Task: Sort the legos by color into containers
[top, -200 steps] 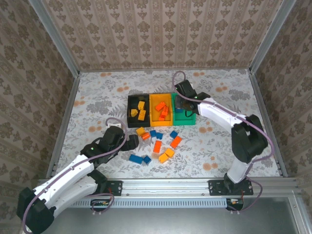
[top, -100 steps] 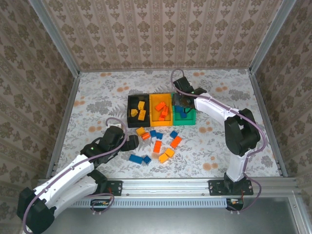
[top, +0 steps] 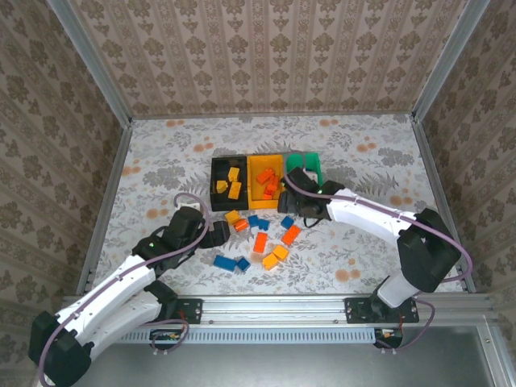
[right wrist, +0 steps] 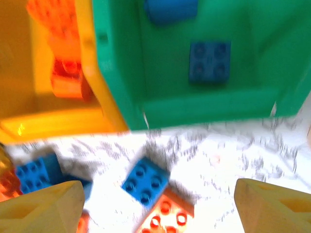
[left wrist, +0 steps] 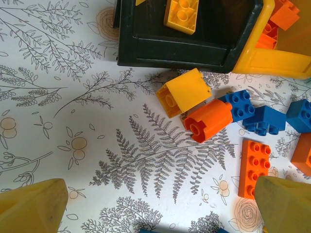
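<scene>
loose legos [top: 263, 241] lie just before the joined black, yellow and green bins [top: 251, 184] on a floral tabletop [top: 363, 234] walled in patterned wallpaper [top: 266, 56]; the right gripper [right wrist: 158, 206], over the green bin [top: 313, 165] a second ago, now hangs spread and empty at its near wall, left gripper [left wrist: 160, 208] wide open nearby.

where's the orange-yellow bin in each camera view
top external: orange-yellow bin mid-frame, between the black bin and the green bin.
left wrist: the bin sits in the top right corner, beside the black bin.
right wrist: the bin is at left, against the green bin.
shared landmark: the red-orange bricks inside it.
</scene>
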